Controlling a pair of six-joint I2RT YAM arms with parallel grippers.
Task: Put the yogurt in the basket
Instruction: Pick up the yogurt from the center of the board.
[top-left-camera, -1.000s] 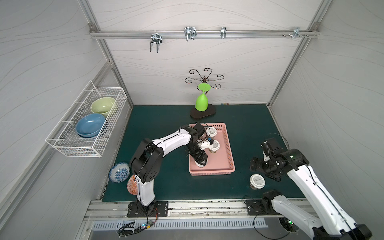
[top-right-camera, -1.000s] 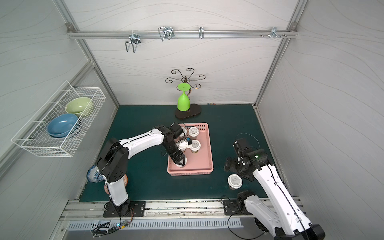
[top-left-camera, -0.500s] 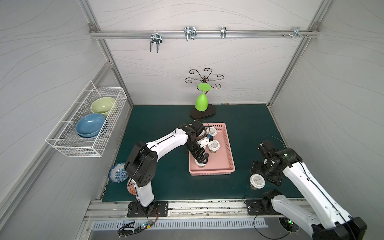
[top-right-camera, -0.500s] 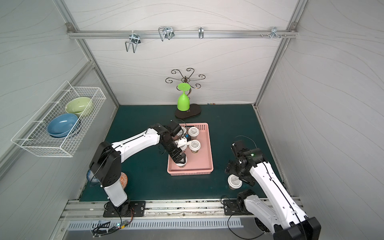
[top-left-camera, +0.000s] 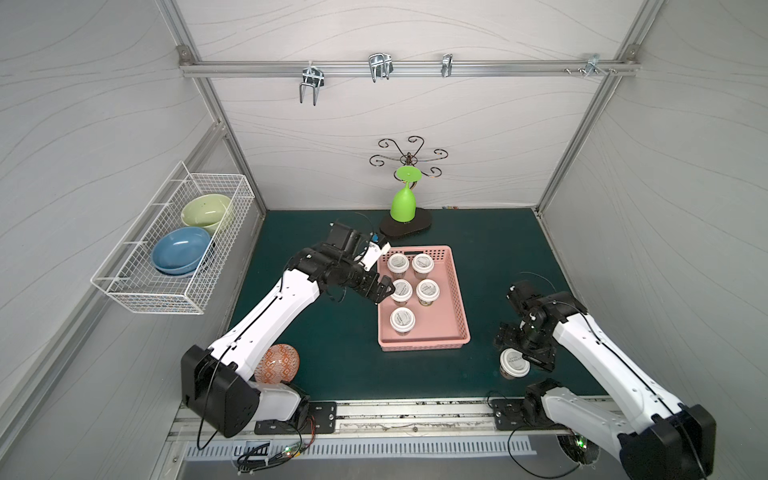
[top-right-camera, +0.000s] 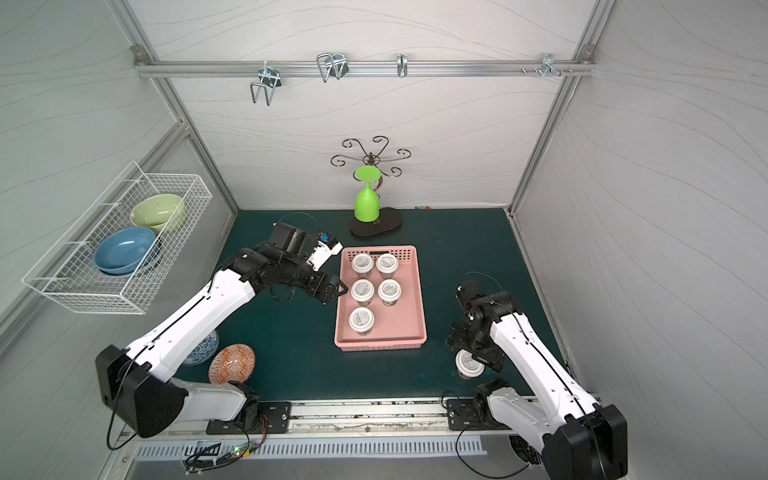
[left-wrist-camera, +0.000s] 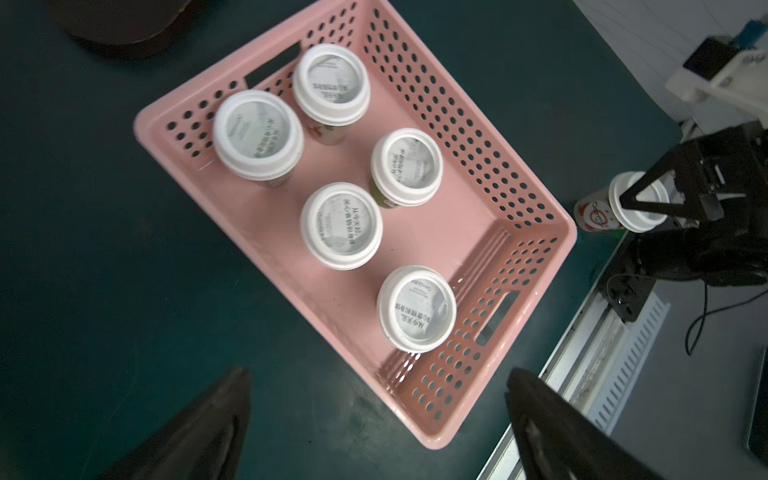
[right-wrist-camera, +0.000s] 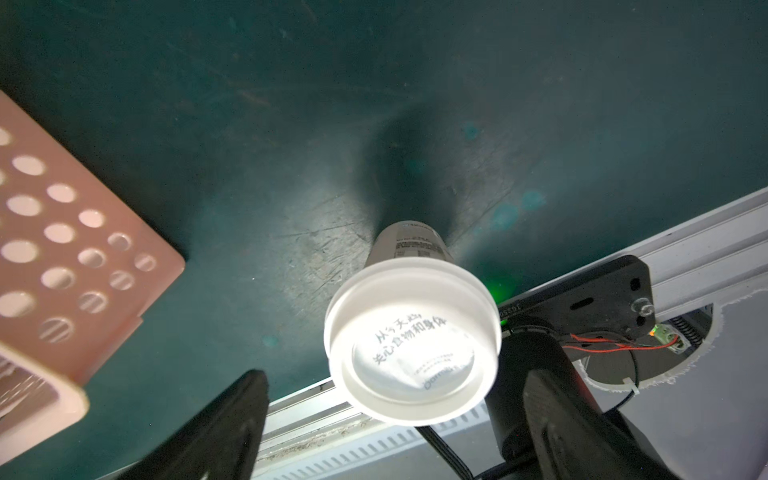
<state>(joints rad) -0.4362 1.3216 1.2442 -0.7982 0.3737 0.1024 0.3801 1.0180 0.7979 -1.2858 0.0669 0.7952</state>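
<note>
Though top views mask right gripper (top-left-camera: 521, 351), wrist view shows jaws wide astride yogurt (right-wrist-camera: 411, 349); left gripper (left-wrist-camera: 378, 374) open.

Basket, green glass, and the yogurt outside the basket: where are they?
Basket (top-left-camera: 424, 344): in a top view, on its near wall.
Green glass (top-left-camera: 403, 207): in a top view, on its upside-down bowl.
Yogurt (top-left-camera: 514, 362): in a top view, on its white lid.

The basket (left-wrist-camera: 465, 241) is smooth pink plastic. The yogurt lid (right-wrist-camera: 411, 349) looks glossy white plastic; the tabletop (right-wrist-camera: 270, 124) is matt, scuffed.
</note>
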